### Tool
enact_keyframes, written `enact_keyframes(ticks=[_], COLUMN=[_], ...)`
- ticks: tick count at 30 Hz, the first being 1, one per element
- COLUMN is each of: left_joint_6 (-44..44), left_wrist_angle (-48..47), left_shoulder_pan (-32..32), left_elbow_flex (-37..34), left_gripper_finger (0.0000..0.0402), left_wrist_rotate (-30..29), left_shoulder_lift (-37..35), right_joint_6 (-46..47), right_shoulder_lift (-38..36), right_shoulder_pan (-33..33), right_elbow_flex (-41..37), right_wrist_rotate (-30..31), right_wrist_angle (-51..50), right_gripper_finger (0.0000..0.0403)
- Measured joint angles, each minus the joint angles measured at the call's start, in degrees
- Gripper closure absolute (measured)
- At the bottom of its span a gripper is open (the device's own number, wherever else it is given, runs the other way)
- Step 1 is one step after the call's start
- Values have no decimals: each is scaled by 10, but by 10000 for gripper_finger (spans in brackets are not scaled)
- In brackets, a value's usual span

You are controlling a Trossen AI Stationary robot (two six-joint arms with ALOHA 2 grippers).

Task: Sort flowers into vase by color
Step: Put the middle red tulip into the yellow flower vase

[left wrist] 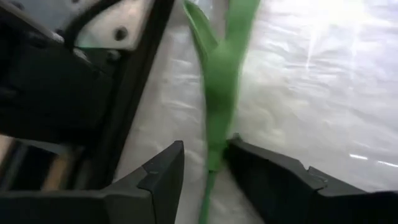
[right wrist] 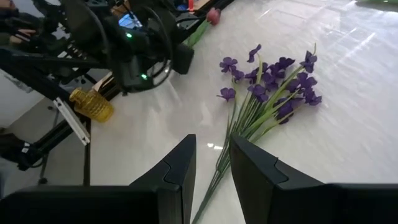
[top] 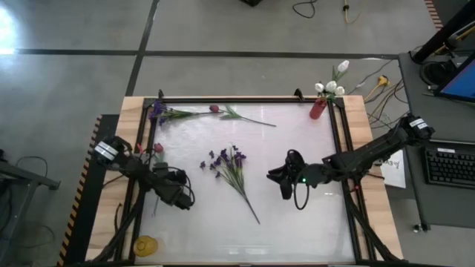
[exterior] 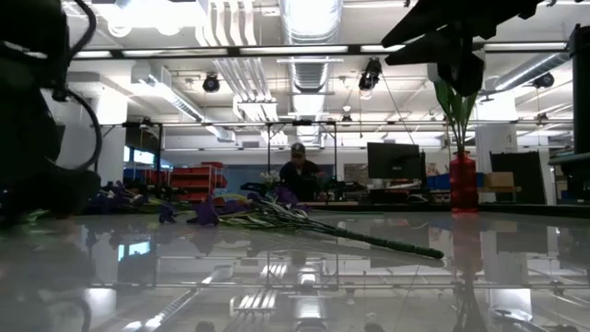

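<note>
Between left gripper (left wrist: 205,171) fingers, blurred green stem (left wrist: 217,106).

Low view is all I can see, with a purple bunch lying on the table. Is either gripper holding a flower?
Observer: The left gripper is open around a green stem, with a gap at one finger.
Operator: Which flower is that?
Observer: From above, a pink-red bud lies close beside that arm; I cannot tell whether it is the same stem.
Operator: And the right one?
Observer: The right gripper is open and empty, near the stem end of the purple bunch.
</note>
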Motion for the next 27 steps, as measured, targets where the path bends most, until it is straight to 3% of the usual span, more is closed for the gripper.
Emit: enact_keyframes(ticks=[9,12,19,27], left_joint_6=[11,20,22,37], left_wrist_angle=[12,12,2,21], left_shoulder_pan=[0,0,0,-14], left_elbow_flex=[-6,-6,-6,36], left_gripper_finger=[240,272,387,399], left_wrist_rotate=[-17,-19,-21,-75], left_shoulder_lift=[17,16,3,-68], right_joint_6=[6,6,6,6], right_shoulder_lift=[0,0,0,0], right_shoulder_pan=[8,8,9,10], right_elbow_flex=[0,0,0,0], right_wrist_rotate=[0,0,0,0], right_wrist_angle=[-3,-3,-3,-3], right_gripper_finger=[314,314,314,314])
